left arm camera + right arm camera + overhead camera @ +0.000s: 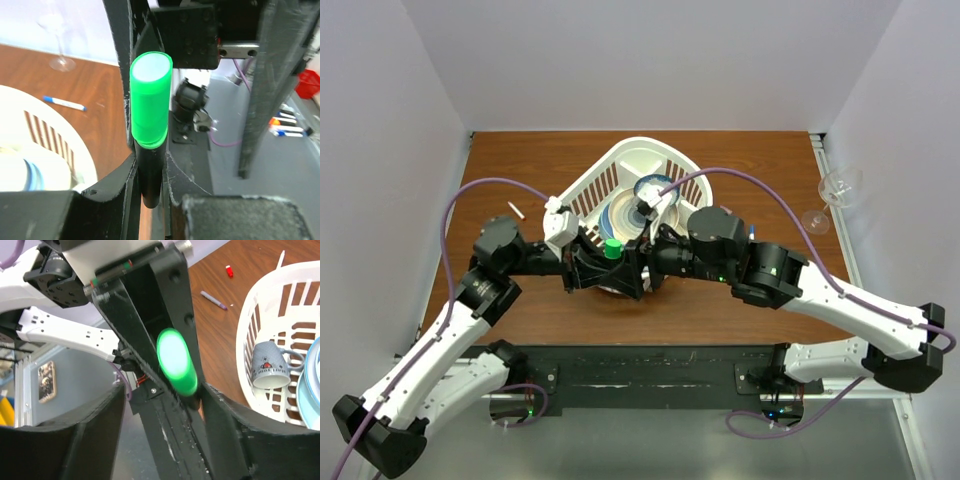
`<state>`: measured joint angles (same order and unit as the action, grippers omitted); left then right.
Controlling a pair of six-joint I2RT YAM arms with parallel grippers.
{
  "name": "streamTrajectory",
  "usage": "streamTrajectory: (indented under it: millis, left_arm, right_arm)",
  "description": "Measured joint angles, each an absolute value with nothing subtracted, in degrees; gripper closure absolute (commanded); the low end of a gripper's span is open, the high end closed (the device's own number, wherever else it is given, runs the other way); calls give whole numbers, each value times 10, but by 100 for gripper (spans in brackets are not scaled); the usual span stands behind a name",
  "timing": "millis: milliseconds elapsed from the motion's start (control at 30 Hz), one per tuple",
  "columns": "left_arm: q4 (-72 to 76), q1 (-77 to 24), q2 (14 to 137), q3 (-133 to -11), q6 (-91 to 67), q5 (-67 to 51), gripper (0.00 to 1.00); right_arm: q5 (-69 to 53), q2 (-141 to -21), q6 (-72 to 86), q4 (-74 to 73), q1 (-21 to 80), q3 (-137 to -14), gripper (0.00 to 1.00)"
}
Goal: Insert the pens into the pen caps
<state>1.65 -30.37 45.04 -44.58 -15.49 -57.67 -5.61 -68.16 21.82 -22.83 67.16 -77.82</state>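
Note:
My left gripper (603, 262) is shut on the stubby black marker (150, 175) and holds it upright over the basket's near rim. A bright green cap (150, 97) sits on the marker's upper end and shows from above in the top view (612, 247). My right gripper (628, 266) faces the left one. Its jaws stand wide apart around the marker and the left finger, and the cap (177, 362) lies close to its right finger (235, 435). Loose on the table are a purple pen (214, 299), a red cap (229, 271) and a white pen with a blue end (64, 103).
A white basket (620, 165) holds stacked plates and a mug (270, 365) just behind the grippers. A wine glass (838, 188) stands at the right edge of the brown table. Another white pen (516, 210) lies left of the basket.

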Motion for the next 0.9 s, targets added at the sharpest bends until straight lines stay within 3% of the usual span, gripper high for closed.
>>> streamTrajectory:
  millis: [300, 500, 733, 900]
  left_arm:
    - [84, -300, 440, -442, -176, -555, 100]
    - [115, -300, 433, -431, -204, -556, 100]
    - [137, -300, 430, -414, -226, -560, 100]
    - [144, -300, 430, -413, -235, -564, 100]
  right_arm:
    - [8, -643, 222, -222, 678, -774, 21]
    - [25, -661, 206, -223, 678, -801, 20]
    - [23, -702, 184, -215, 675, -866, 29]
    - [16, -722, 174, -206, 674, -884, 46]
